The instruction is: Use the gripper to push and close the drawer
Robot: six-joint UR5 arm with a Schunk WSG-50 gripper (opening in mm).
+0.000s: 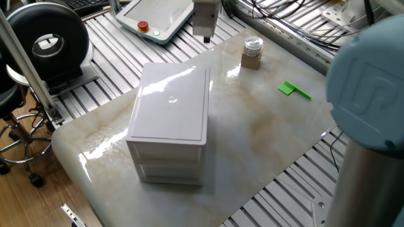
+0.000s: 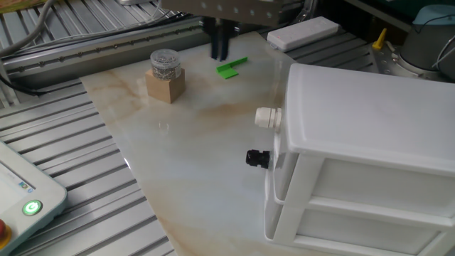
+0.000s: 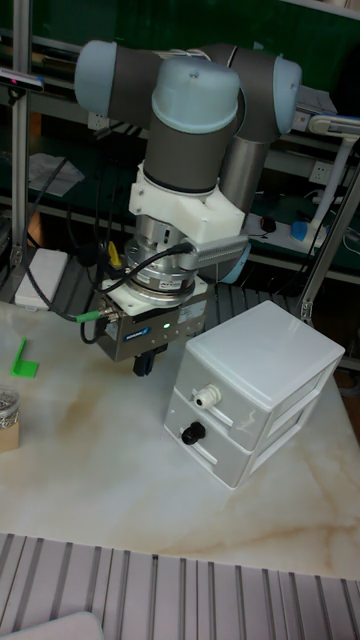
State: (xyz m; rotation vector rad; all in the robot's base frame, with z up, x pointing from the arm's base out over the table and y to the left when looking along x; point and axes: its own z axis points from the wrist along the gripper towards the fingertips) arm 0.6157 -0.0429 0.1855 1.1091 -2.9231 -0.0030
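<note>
A small white cabinet (image 1: pixel 170 107) (image 2: pixel 370 121) (image 3: pixel 262 360) stands on the marble tabletop. It has two drawers, the upper with a white knob (image 2: pixel 267 117) and the lower with a black knob (image 2: pixel 257 158). The upper drawer (image 3: pixel 224 410) (image 2: pixel 278 140) sits pushed in, its front close against the cabinet's face. The lower drawer's front looks about level with it. My gripper (image 1: pixel 206 40) (image 2: pixel 219 51) (image 3: pixel 145 366) hangs above the table, clear of the cabinet's knob side and touching nothing. Its two dark fingers are together, with nothing between them.
A wooden block with a small jar on top (image 1: pixel 251 53) (image 2: pixel 166 75) stands beyond the gripper. A green piece (image 1: pixel 294 90) (image 2: pixel 232 67) (image 3: pixel 22 360) lies on the table. A teach pendant (image 1: pixel 154 16) rests on the slatted frame. The big blue-grey arm joint (image 1: pixel 369 82) fills the right side.
</note>
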